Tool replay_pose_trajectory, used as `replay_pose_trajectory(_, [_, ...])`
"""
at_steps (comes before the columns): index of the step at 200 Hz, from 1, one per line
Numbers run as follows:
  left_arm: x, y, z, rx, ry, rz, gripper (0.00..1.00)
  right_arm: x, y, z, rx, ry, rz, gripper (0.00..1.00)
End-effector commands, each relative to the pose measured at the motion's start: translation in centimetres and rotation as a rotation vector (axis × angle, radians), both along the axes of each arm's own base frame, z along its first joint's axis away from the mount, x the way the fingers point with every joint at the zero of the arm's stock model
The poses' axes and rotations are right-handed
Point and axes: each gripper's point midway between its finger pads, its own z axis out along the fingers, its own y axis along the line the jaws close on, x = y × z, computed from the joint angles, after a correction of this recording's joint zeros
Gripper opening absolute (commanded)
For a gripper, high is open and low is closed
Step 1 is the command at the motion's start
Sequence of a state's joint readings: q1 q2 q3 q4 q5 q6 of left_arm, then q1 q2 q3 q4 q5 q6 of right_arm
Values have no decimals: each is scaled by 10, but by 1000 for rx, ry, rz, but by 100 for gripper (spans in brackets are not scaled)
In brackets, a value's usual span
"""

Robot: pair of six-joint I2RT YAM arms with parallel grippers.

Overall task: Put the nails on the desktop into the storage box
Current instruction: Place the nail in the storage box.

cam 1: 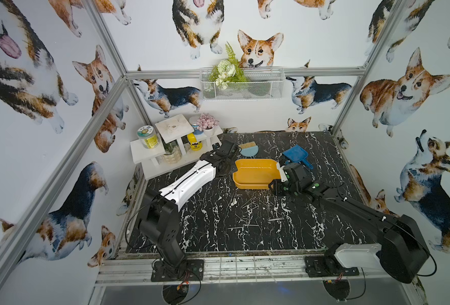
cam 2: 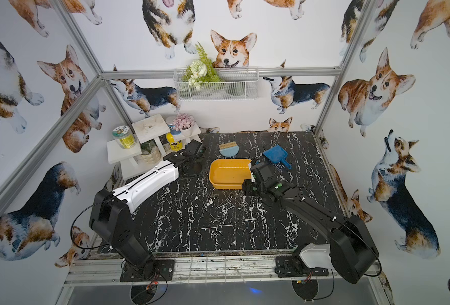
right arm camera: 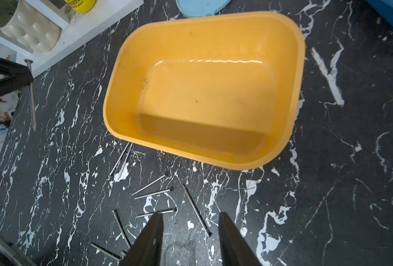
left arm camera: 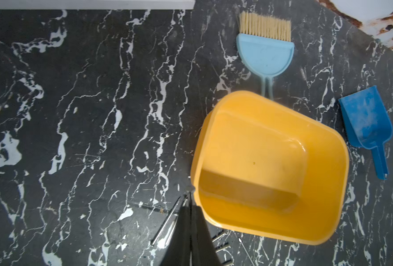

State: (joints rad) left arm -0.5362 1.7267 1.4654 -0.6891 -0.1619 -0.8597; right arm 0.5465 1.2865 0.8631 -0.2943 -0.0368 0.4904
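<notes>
My left claw (left arm camera: 189,198) is clamped on one nail (right arm camera: 32,101), just beside the left end of the storage box (right arm camera: 121,96). The box sits in the back half of the desktop (cam 1: 245,237). My right claw (right arm camera: 190,215) stands apart, holding nothing, above the loose nails (right arm camera: 153,193) scattered between the box and the front edge.

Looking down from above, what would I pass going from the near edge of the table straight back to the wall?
nails → yellow storage box → light blue brush → wire basket on the back wall
</notes>
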Motion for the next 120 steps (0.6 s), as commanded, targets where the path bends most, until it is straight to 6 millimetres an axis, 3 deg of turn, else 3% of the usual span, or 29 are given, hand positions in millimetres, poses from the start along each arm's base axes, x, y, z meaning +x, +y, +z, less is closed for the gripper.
replay_pose_trajectory(1, [8,-19,6,-11,0,-61,0,6,4,7,33,-14,10,44])
replay_pose_trajectory(35, [27,-61,5,-46,-2,-119,0,6,-4,6,51,-7,-25,44])
replay_pose_trajectory(59, [37,-83,-13,-47,26,-147,0,3,-12,7,51,-6,-44,44])
replay_pose_trajectory(81, [42,-94,-30,-47,52,-155,0,0,-19,8,44,-6,-60,44])
replay_pose_trajectory(120, [54,-98,-42,-11,39,-170,0,-8,-27,8,41,0,-78,44])
